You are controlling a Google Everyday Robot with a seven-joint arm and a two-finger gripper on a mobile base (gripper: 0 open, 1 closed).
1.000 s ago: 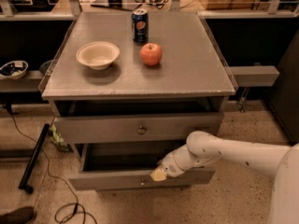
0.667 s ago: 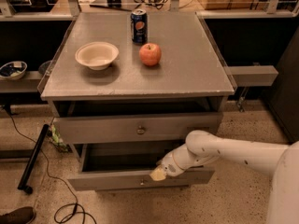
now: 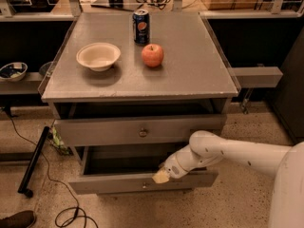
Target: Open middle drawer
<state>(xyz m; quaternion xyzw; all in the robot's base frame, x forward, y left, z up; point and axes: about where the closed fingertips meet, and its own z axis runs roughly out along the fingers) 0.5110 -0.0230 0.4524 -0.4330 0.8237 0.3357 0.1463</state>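
Jaws sit against the middle drawer (image 3: 109, 183) front's top edge.

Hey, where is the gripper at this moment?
Camera view, lower centre: the gripper is at the top edge of the front panel of the pulled-out middle drawer, just below the upper drawer.

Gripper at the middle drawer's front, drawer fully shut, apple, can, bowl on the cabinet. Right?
No. The camera view shows the middle drawer pulled out, its inside exposed, not shut. The gripper is at its front edge; apple, can and bowl are on the cabinet.
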